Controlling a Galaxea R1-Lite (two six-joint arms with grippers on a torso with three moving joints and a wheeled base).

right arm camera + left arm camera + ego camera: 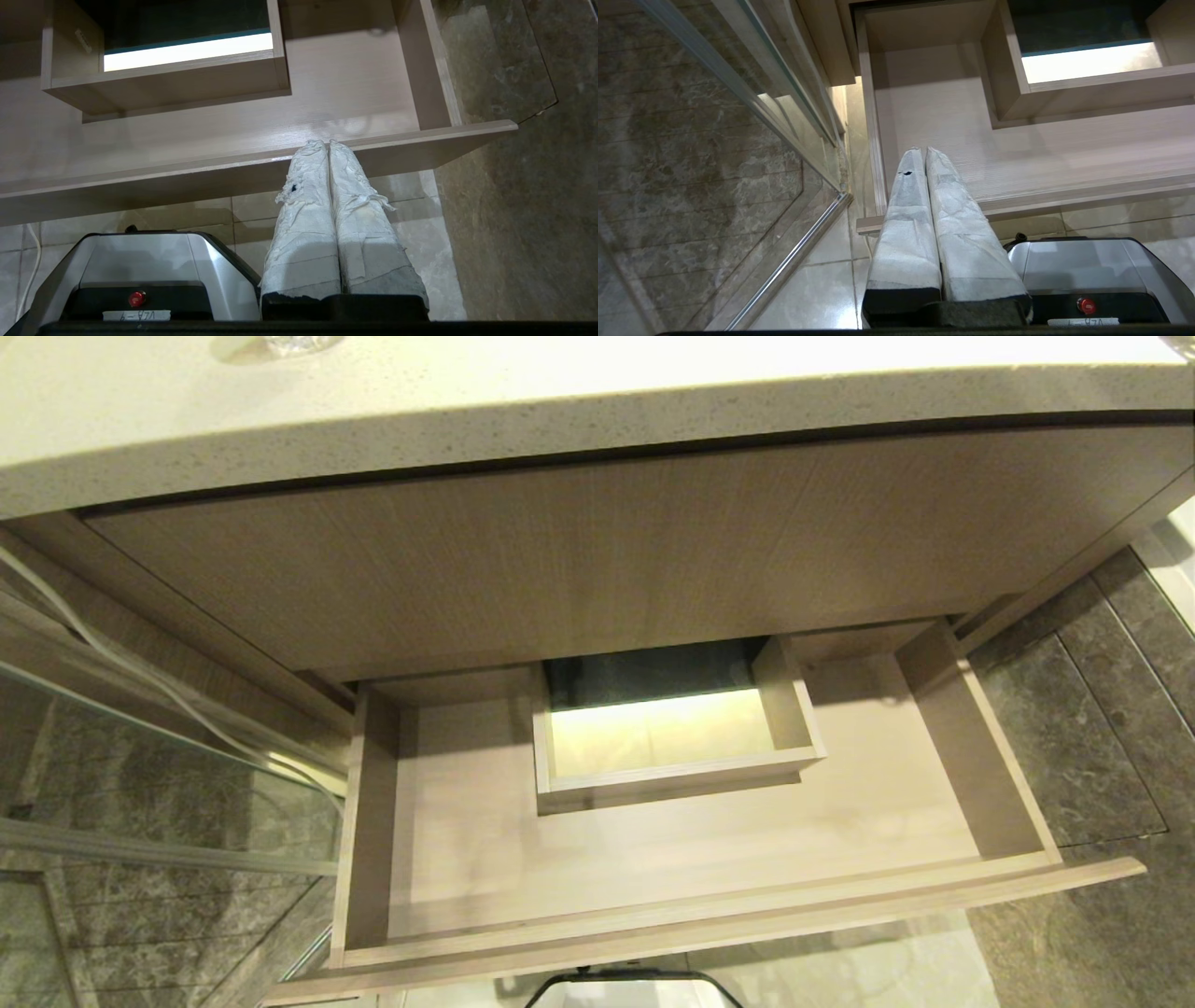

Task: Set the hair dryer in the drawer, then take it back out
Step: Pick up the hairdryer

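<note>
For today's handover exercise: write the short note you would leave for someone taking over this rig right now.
Left pincer: shut, empty, parked in front of the drawer's left part.
Right pincer: shut, empty, parked by the front edge on the right.
Drawer: pulled open, nothing lying in it; boxed cut-out at mid-back.
Hair dryer: in no view.
Done: drawer open. Whether the dryer has already been in and out cannot be told.
Left: locate the dryer first.

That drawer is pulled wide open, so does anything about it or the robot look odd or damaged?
The drawer holds nothing, and no hair dryer shows anywhere. The white wrapping on both tools looks worn: the right tool has frayed, torn edges and a small dark hole, and the left tool has a small dark hole too. Both are shut, near the drawer's front.
</note>
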